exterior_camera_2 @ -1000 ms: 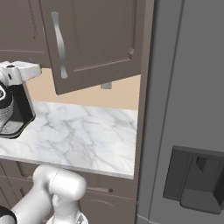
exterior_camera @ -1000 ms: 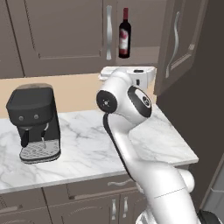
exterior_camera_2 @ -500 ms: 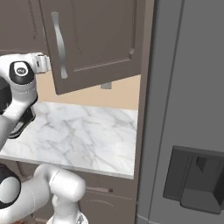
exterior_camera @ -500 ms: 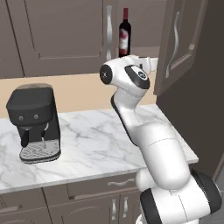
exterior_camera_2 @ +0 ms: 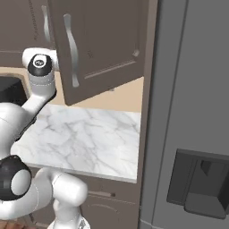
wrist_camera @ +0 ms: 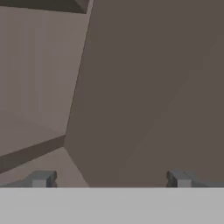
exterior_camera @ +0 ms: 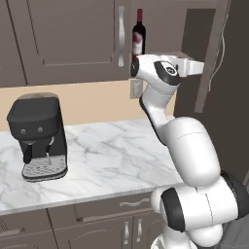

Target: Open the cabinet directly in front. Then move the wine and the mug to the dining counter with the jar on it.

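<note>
Now claw (wrist_camera: 109,179) wide open, empty.

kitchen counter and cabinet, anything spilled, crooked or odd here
Nothing stands out. The coffee machine sits upright on the clean marble counter, the wine bottle stands straight in the cabinet, and its right door simply hangs open.

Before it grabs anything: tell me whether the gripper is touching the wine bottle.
Apart. The hand view shows the open gripper with bare cabinet panels between its tips; the left base view shows the wine standing behind the arm.
</note>
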{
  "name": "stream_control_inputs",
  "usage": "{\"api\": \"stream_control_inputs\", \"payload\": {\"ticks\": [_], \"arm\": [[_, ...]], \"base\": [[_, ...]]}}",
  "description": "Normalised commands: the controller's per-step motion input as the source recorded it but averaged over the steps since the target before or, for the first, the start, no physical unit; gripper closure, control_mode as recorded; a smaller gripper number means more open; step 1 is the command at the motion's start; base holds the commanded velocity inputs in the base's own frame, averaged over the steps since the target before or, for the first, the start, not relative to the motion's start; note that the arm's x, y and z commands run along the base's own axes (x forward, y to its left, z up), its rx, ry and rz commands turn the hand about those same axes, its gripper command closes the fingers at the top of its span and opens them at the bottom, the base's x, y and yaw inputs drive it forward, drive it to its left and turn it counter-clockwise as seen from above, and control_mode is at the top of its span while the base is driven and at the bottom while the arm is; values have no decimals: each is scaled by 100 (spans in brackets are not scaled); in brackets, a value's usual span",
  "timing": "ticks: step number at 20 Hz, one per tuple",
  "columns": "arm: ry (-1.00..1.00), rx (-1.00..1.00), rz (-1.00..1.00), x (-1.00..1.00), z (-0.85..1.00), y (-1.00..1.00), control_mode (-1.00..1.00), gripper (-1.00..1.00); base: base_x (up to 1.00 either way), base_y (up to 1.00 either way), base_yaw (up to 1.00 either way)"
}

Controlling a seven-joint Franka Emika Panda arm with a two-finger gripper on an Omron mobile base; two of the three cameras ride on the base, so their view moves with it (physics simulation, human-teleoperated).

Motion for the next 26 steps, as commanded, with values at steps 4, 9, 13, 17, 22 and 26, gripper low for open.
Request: {"api": "stream_control_inputs", "payload": {"ticks": [4,9,13,17,22,26], "arm": [[0,10,-24,-11,-4,-100,-100,-100],[-5,24,-3,0,-6,-100,-100,-100],[-18,34,1,0,0,-100,-100,-100],[-33,15,16,-35,-11,27,-100,-100],[-29,0,35,-50,-62,100,-100,-100],[-25,0,40,-33,-47,100,-100,-100]], "base": [[0,0,0],[0,0,0],[0,0,0],[0,0,0],[0,0,0],[0,0,0]]}}
